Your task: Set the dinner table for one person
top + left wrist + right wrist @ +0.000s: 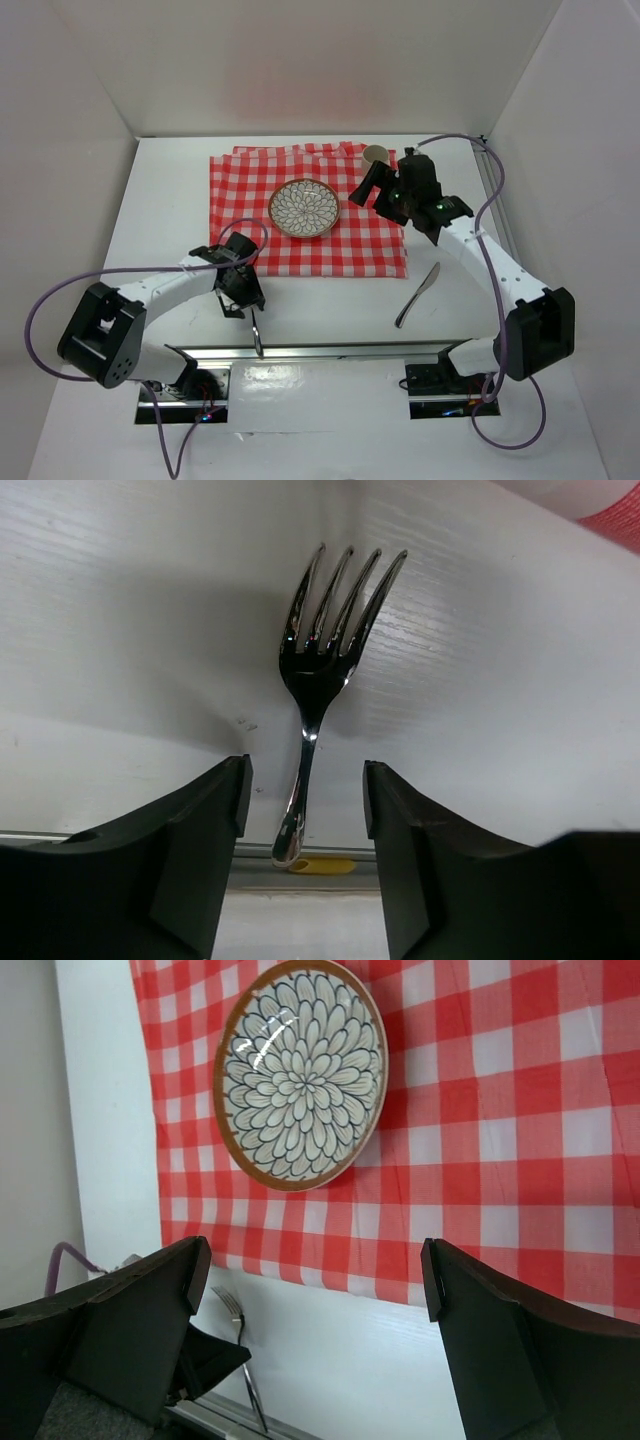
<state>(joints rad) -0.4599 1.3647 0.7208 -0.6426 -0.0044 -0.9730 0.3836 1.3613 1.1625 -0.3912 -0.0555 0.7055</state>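
The white dinner table carries a red-and-white checked cloth with a flower-patterned plate on it. A silver fork lies on the bare table near the front rail. My left gripper is open just above it. In the left wrist view the fork lies flat, its handle between my open fingers, untouched. A knife lies on the table to the right of the cloth. My right gripper is open and empty above the cloth, right of the plate.
A tan cup stands at the cloth's back right corner, partly hidden by my right arm. A metal rail runs along the near edge, just behind the fork's handle end. White walls enclose the table on three sides.
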